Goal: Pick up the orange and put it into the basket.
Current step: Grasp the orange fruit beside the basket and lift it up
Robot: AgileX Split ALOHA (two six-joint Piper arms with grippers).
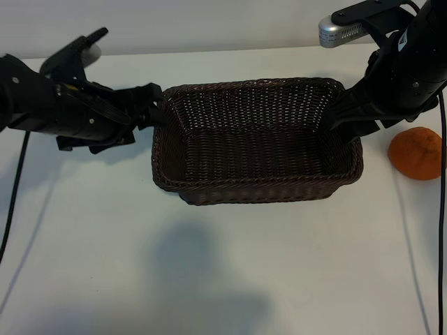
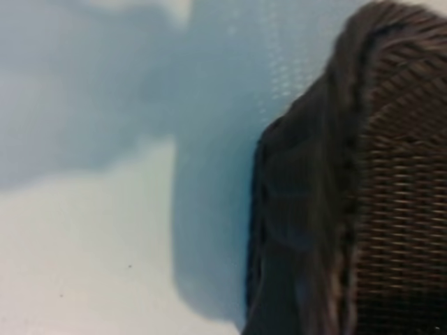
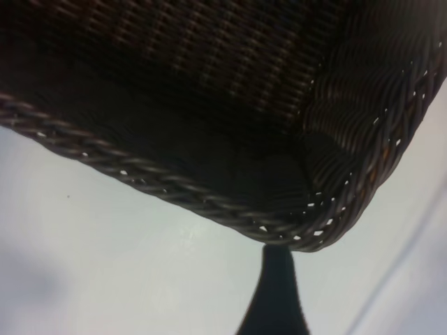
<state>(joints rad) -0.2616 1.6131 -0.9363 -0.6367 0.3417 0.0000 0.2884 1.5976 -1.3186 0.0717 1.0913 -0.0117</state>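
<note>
At table's right edge, orange (image 1: 416, 153) sits outside basket (image 1: 258, 187), just beyond my right gripper (image 1: 343, 117) — nearer arm by far. Right jaws spread at basket's right rim; left gripper (image 1: 155, 106) at left rim — I cannot tell its jaws. Orange roundish, no long axis.

white table (image 1: 230, 279): basket (image 1: 258, 185) sits at centre toward 12 o'clock; orange (image 1: 416, 153) at 3 o'clock from it, well apart, directly on the tabletop.
</note>
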